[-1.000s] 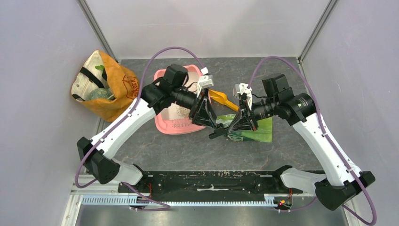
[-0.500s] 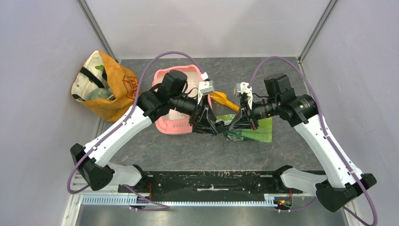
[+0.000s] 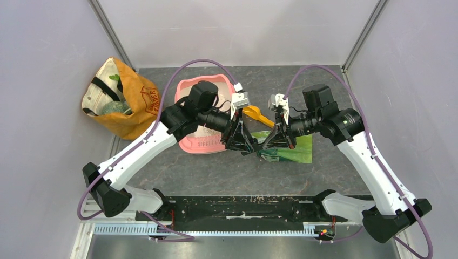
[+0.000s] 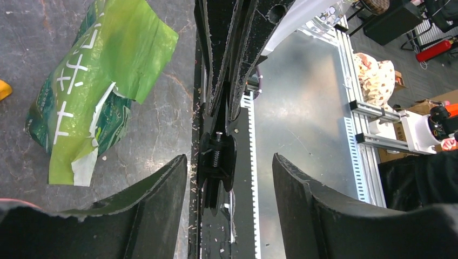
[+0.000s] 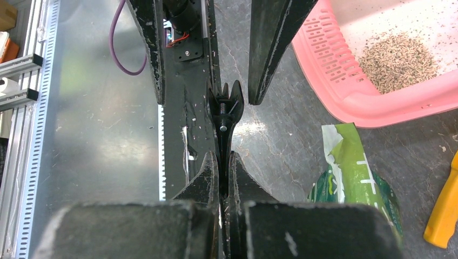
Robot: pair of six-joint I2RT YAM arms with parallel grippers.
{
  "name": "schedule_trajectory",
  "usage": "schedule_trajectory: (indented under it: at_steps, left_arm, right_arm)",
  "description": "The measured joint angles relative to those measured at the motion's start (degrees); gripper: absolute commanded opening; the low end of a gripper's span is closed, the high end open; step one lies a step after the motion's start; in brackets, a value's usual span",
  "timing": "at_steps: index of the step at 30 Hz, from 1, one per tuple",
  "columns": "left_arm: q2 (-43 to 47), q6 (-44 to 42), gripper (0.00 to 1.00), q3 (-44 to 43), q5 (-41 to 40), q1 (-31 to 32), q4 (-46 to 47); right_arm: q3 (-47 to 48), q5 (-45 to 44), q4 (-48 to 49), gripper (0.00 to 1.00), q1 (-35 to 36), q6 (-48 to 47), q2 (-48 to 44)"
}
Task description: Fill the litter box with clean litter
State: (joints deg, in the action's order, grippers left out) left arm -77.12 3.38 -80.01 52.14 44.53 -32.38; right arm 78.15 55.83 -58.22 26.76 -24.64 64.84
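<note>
Handover above worktop (image 3: 216, 172) | right gripper (image 5: 222, 159) pinches small black clip (image 5: 226, 102) | left gripper (image 4: 229, 162) spread either side of it (likely to take it) | litter box (image 5: 345, 91) holds little litter (image 5: 397, 59)

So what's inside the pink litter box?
A small pile of litter on the litter box floor, near its slotted end. From above, the left arm covers much of the inside.

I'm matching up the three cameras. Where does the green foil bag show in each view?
Top external: the green foil bag lies right of centre, on the table.
Left wrist: the bag fills the upper left.
Right wrist: the bag sits bottom right, below the litter box.
Shared landmark: the orange scoop, near the bag in all three views.
</note>
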Motion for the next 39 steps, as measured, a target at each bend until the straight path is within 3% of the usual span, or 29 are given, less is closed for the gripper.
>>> schedule_trajectory:
  at_steps: [3, 9, 23, 30, 32, 34, 35, 36, 39]
  left_arm:
    - [-0.1, 0.0, 0.54, 0.2, 0.0, 0.1, 0.0]
    - [-0.1, 0.0, 0.57, 0.3, 0.0, 0.1, 0.0]
    - [-1.2, 0.3, 0.55, 0.4, -0.2, 0.1, 1.2]
    - [-1.3, 0.7, 0.45, 0.5, -0.6, 0.1, 1.4]
    - [-1.3, 0.7, 0.33, 0.5, -0.6, 0.1, 1.4]
    - [-1.3, 0.9, 0.09, 0.5, -0.5, 0.1, 1.4]
    - [-1.3, 1.1, 0.02, 0.5, -0.3, 0.2, 1.4]
    - [-1.3, 1.0, 0.02, 0.6, 0.0, 0.2, 1.5]
    - [-1.3, 1.1, 0.02, 0.8, 0.1, -0.1, 1.7]
  right_arm:
    - [-0.1, -0.2, 0.3, 0.00, 0.0, 0.3, 0.0]
    - [-0.1, -0.2, 0.3, 0.00, 0.0, 0.7, 0.0]
    - [-0.2, -0.2, 0.4, 0.00, 0.0, 0.7, -0.1]
    - [-0.1, -0.2, 0.4, 0.00, 0.0, 0.7, -0.1]
    - [-0.2, -0.2, 0.4, 0.00, 0.0, 0.7, -0.1]
    - [-0.2, -0.3, 0.4, 0.22, 0.0, 0.7, -0.1]
    - [-0.2, -0.4, 0.3, 0.38, 0.0, 0.9, -0.1]
    - [-0.2, -0.5, 0.2, 0.49, 0.0, 1.4, -0.1]
    - [-0.1, -1.7, 0.3, 0.66, 0.0, 2.5, -0.1]
